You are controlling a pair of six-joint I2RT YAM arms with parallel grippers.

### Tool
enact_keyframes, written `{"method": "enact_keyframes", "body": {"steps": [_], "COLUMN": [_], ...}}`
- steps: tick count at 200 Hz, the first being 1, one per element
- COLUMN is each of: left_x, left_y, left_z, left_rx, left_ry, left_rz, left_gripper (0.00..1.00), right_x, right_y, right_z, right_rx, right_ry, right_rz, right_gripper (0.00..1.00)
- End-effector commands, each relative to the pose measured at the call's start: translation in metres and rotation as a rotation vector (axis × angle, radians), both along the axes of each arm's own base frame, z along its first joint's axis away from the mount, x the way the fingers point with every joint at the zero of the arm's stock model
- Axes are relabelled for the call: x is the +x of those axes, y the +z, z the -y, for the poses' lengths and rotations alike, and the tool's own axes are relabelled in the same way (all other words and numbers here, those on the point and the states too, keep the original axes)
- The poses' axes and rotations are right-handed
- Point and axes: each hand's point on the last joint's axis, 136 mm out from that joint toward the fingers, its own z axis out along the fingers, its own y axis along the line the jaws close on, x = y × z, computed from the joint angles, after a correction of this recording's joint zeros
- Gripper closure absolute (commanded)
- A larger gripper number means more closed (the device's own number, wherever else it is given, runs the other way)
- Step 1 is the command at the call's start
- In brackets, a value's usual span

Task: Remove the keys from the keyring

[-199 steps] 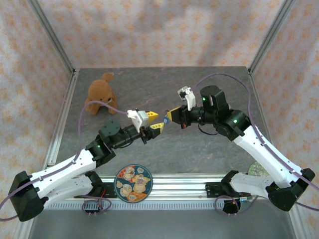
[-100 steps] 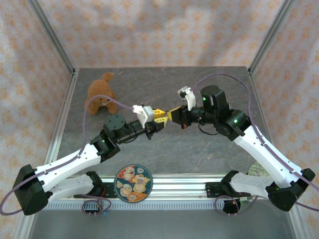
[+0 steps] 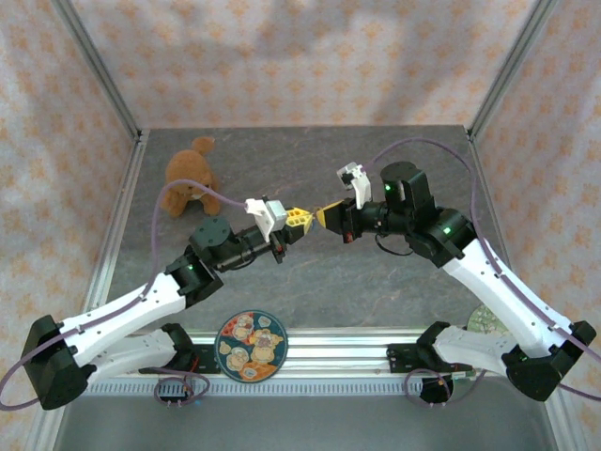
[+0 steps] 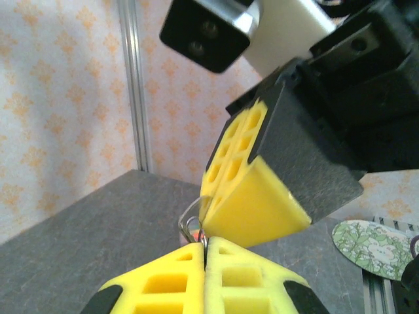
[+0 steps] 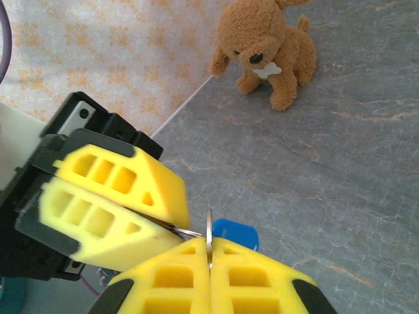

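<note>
1. At about ten o'clock on the table (image 3: 310, 282) sits a brown plush dog (image 3: 191, 177). A round patterned plate (image 3: 252, 346) lies at seven o'clock on the near rail.
2. My left hand (image 3: 299, 218) has swung in from eight o'clock and, over the last second, gone from half open to fully clenched. In its wrist view the yellow fingers (image 4: 163, 284) press together, with a thin wire loop, the keyring (image 4: 190, 221), coming out of their seam.
3. The task's things hang in the air high above the table's centre, between the two hands. They are too small to make out from above.
4. My right hand (image 3: 324, 216) reaches in from three o'clock and stays clenched. Its wrist view shows a thin silvery strip, which I take for one of the keys (image 5: 209, 227), upright in its seam, with a blue tag (image 5: 234, 233) behind.
5. As I judge it, both hands now grip the bunch, so pulling apart can begin. Nothing is off the ring yet.
</note>
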Motion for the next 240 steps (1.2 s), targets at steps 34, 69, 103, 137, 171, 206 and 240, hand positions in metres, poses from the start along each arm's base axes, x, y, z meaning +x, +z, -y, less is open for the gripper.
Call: {"method": "enact_keyframes", "body": {"steps": [34, 69, 103, 137, 171, 206, 240], "left_x": [-0.009, -0.011, -0.013, -0.014, -0.014, -0.008, -0.004], "left_y": [0.010, 0.002, -0.002, -0.009, -0.016, -0.018, -0.011], "left_z": [-0.008, -0.014, -0.024, -0.031, -0.032, -0.026, -0.011], "left_rx": [-0.042, -0.053, -0.070, -0.065, -0.064, -0.057, -0.041], "left_ry": [-0.002, 0.015, 0.047, 0.071, 0.075, 0.077, 0.038], "left_rz": [0.041, 0.020, 0.011, 0.002, -0.003, 0.024, 0.080], "left_gripper": [1.00, 0.85, 0.66, 0.64, 0.57, 0.48, 0.45], "right_x": [-0.001, -0.002, -0.003, -0.004, -0.005, -0.007, -0.010], "right_y": [0.015, 0.019, 0.019, 0.021, 0.024, 0.027, 0.029], "right_z": [0.000, 0.000, -0.001, 0.000, 0.000, -0.001, -0.002], "right_rx": [0.045, 0.043, 0.044, 0.042, 0.042, 0.049, 0.061], "right_ry": [-0.001, 0.006, 0.012, 0.016, 0.021, 0.031, 0.042], "right_rz": [0.028, 0.040, 0.036, 0.040, 0.042, 0.038, 0.031], "right_gripper": [1.00, 1.00, 1.00, 1.00, 1.00, 1.00, 1.00]}}
